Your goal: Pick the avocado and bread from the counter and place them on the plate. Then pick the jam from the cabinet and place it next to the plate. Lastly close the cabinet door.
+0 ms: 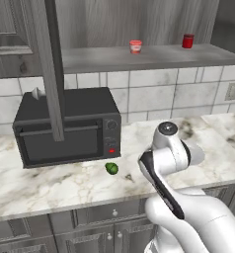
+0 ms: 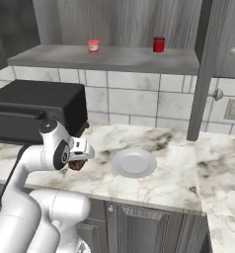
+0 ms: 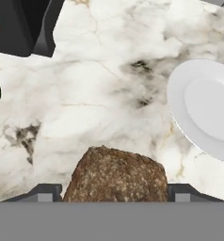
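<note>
One speckled dark brown bread lump (image 3: 116, 174) sits between the two dark fingertips of the gripper (image 3: 115, 190), apparently clasped, above the white marble counter (image 3: 95, 89), near the round white plate (image 2: 134, 162); a glossy green avocado (image 1: 111, 168) lies toward the counter's front edge.

Even, soft, slightly blurry rendering

Surfaces you're looking at

You're seeing rough, speckled brown bread (image 3: 116, 175), a smooth glossy white plate (image 3: 205, 108), a polished veined marble tabletop (image 3: 100, 94), a glossy green avocado (image 1: 111, 168) and matt grey wood-grain cabinet door (image 1: 50, 69).
</note>
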